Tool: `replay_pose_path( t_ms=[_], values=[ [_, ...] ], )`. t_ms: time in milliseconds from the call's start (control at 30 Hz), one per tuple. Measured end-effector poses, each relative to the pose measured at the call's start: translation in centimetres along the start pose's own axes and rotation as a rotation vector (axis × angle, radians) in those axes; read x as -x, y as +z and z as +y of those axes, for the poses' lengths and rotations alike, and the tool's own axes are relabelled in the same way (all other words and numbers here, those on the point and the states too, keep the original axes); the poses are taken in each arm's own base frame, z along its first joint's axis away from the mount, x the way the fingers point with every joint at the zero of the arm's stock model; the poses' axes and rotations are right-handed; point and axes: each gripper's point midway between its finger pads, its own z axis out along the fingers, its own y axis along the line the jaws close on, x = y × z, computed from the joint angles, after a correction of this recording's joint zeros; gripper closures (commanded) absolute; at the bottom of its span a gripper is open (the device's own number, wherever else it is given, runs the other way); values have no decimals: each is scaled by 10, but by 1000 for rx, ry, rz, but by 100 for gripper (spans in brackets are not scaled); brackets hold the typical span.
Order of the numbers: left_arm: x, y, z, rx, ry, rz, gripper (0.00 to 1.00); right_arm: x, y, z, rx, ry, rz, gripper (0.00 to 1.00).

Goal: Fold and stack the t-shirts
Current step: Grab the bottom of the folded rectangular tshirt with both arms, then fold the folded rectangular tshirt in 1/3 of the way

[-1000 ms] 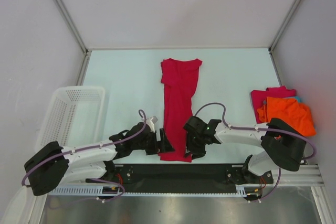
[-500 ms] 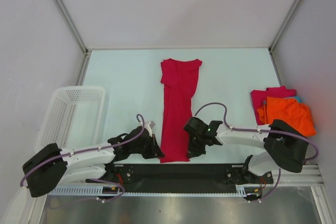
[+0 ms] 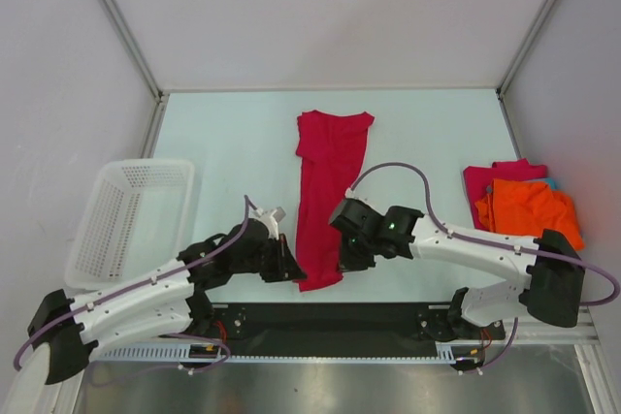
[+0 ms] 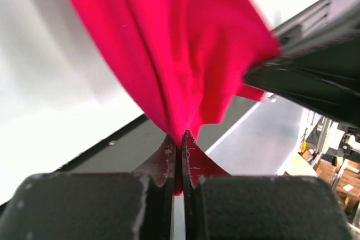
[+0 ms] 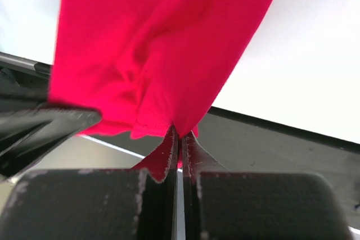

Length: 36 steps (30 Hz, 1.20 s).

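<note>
A crimson red t-shirt lies folded into a long narrow strip down the middle of the table, collar end far, hem end near. My left gripper is shut on the hem's left corner, and the red cloth rises from its closed fingertips. My right gripper is shut on the hem's right corner, with the red cloth hanging from its tips. The near end of the shirt is lifted off the table. An orange t-shirt lies on a magenta-pink one at the right, a sliver of teal beside them.
A white lattice basket stands at the left edge of the table. The black rail carrying the arm bases runs along the near edge. Side walls close in the table on the left and right.
Both grippers have shut on the hem corners of the red shirt. They have lifted the near end off the table.
</note>
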Motion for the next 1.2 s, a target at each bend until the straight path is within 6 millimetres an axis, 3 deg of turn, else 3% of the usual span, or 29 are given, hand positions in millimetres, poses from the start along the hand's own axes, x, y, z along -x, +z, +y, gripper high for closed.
replay_pose_path(
  t_ms=[167, 400, 567, 800, 967, 1200],
  values=[
    [27, -14, -21, -2, 27, -51, 100, 17, -6, -4, -36, -7, -40, 100],
    [71, -8, 4, 110, -9, -105, 100, 60, 10, -12, -108, 2, -75, 100],
    [99, 9, 22, 157, -51, -93, 100, 101, 22, -15, -112, 19, -109, 100],
    [132, 46, 21, 151, -57, -26, 99, 146, 34, -24, -136, 34, -140, 100],
    [153, 67, 20, 124, -65, -2, 99, 158, 42, -38, -166, 49, -137, 100],
    [179, 67, 22, 113, -64, -29, 99, 161, 60, -49, -196, 52, -105, 100]
  ],
)
